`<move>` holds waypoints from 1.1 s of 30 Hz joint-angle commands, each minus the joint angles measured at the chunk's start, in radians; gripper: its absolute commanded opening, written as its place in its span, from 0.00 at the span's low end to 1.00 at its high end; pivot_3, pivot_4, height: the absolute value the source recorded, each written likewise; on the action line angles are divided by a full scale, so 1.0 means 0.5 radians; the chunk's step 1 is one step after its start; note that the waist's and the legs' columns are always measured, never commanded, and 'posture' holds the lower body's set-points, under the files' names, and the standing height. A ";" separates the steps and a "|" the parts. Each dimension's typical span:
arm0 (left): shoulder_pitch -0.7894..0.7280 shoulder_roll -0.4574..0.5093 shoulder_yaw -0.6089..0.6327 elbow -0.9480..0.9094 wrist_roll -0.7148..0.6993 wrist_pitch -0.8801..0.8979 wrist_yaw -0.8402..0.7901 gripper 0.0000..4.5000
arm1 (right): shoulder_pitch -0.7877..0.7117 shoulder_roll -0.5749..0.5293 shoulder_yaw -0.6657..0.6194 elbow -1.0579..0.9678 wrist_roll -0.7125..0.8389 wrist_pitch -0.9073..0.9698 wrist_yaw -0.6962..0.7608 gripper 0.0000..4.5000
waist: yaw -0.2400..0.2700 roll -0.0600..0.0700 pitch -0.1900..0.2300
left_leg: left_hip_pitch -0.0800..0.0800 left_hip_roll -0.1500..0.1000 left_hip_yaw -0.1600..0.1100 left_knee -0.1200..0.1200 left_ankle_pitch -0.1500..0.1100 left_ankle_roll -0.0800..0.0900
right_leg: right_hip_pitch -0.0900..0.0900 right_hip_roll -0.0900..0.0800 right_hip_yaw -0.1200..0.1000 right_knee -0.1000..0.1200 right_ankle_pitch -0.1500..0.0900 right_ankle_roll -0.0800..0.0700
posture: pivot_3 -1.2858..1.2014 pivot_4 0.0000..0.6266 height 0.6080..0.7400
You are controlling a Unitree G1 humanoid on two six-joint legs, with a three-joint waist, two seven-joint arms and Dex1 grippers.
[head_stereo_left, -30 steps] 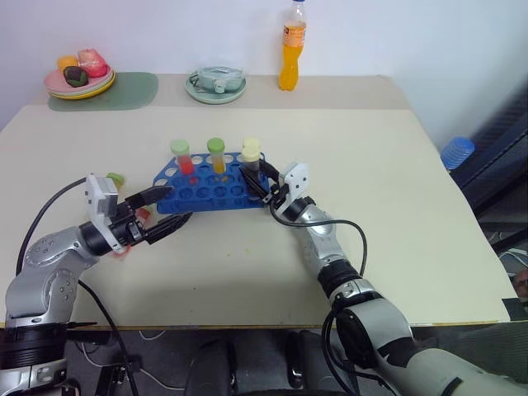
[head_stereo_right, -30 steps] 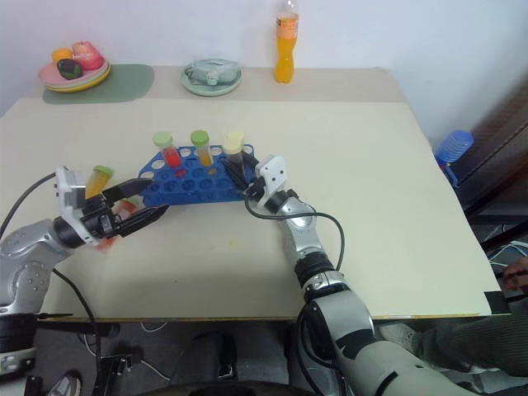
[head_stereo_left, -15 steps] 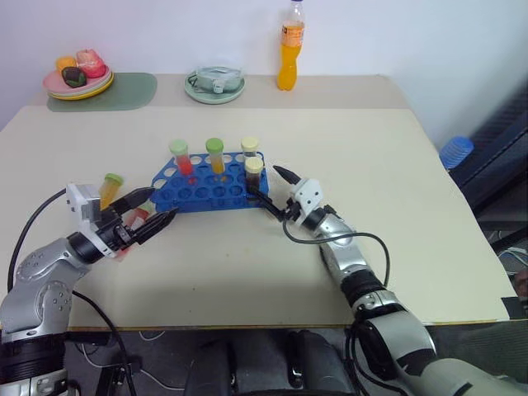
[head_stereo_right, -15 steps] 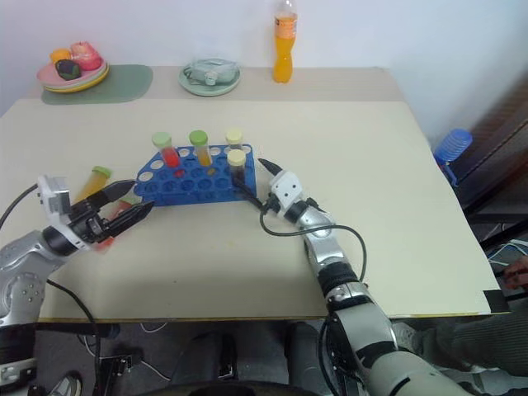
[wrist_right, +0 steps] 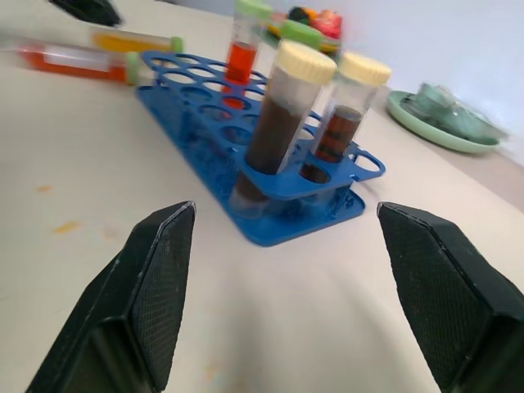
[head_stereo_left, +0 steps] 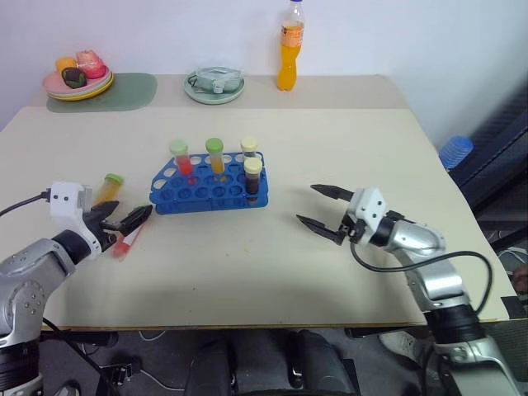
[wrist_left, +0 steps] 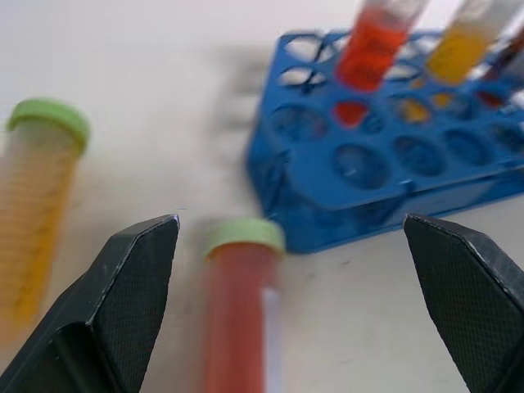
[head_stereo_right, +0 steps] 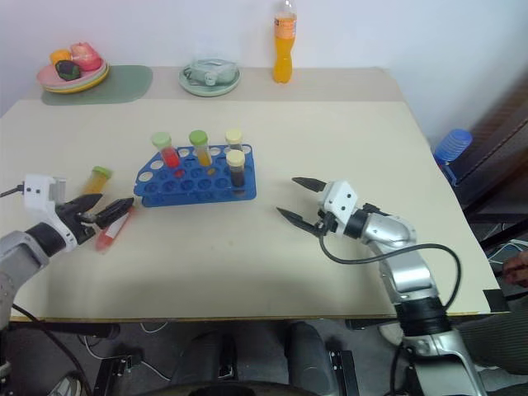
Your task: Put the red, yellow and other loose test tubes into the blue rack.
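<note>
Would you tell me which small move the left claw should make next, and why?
Probably draw the left claw back and to the left, toward the yellow tube: it lies loose on the table, beside the red tube, outside the blue rack.

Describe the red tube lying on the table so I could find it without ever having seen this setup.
Start at the blue rack in the middle of the table. Just off its end on the robot's left, two capped tubes lie flat. The red tube is the one closer to the robot, right at the left fingers; its neighbour, the yellow tube, lies farther back and holds orange-yellow liquid instead.
</note>
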 commanded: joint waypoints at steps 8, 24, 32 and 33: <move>-0.664 0.428 -0.277 0.199 -0.024 1.080 0.108 1.00 | 0.165 -0.274 -0.126 -0.541 0.362 0.398 0.201 0.80 | 0.058 -0.002 0.001 | 0.000 -0.002 0.002 0.000 0.001 -0.002 | 0.001 0.001 0.000 -0.004 0.000 0.000 | 0.52 0.24 1.00; -1.561 0.625 -0.948 1.347 0.625 0.719 -0.155 1.00 | 0.167 -0.197 -0.122 -0.525 0.303 0.352 0.118 0.80 | 0.069 -0.005 0.003 | -0.002 -0.003 0.002 0.001 0.005 -0.009 | 0.001 0.002 0.000 -0.003 -0.001 0.000 | 0.52 0.24 1.00; -2.131 0.414 -1.291 2.370 1.127 0.190 -0.351 1.00 | 0.144 -0.209 -0.133 -0.571 0.314 0.394 0.083 0.80 | 0.068 -0.007 0.003 | -0.002 -0.003 0.003 0.002 0.005 -0.008 | 0.001 0.003 0.000 -0.003 0.000 0.001 | 0.52 0.24 1.00; -2.178 0.377 -1.301 2.466 1.168 0.136 -0.365 1.00 | 0.143 -0.211 -0.136 -0.584 0.316 0.404 0.073 0.80 | 0.068 -0.007 0.003 | -0.003 -0.003 0.003 0.002 0.005 -0.008 | 0.001 0.003 0.000 -0.003 0.000 0.001 | 0.52 0.24 1.00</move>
